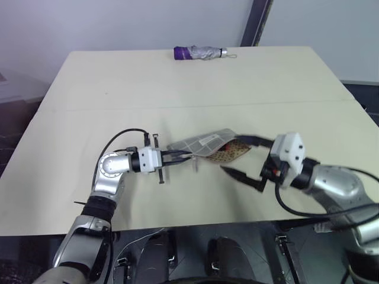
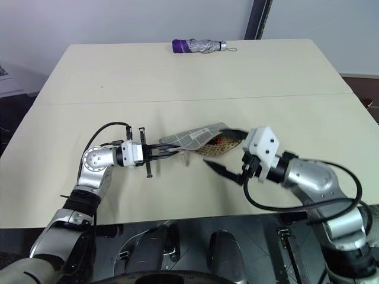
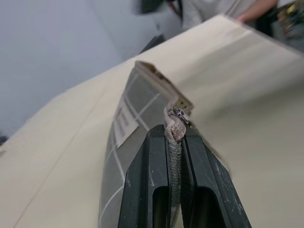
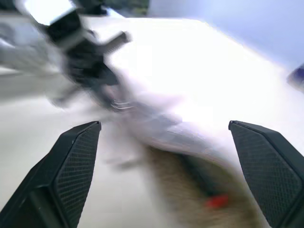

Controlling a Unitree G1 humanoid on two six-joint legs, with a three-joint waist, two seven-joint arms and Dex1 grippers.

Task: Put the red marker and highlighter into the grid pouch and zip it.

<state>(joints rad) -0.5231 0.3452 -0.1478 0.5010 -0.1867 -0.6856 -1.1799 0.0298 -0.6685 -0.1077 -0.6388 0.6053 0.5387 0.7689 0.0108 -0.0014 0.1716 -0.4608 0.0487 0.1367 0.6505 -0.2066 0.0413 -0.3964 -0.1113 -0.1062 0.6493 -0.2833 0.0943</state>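
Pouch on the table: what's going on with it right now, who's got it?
The left claw is shut on the zipper end of the pouch, holding it up off the table. The pouch mouth gapes toward the right claw, which is open and empty just beside it. Something red shows inside the mouth, likely the marker. The zip isn't closed yet. An umbrella lies at the far edge.

The table (image 1: 177,201) lies bare all around the pouch (image 1: 204,145), near side and far side alike. The left gripper (image 1: 180,157) blocks the pouch's left end, pinching its edge. The right gripper (image 1: 249,160), jaws wide apart, crowds its open right end. The umbrella (image 1: 200,52) lies well apart at the far edge.
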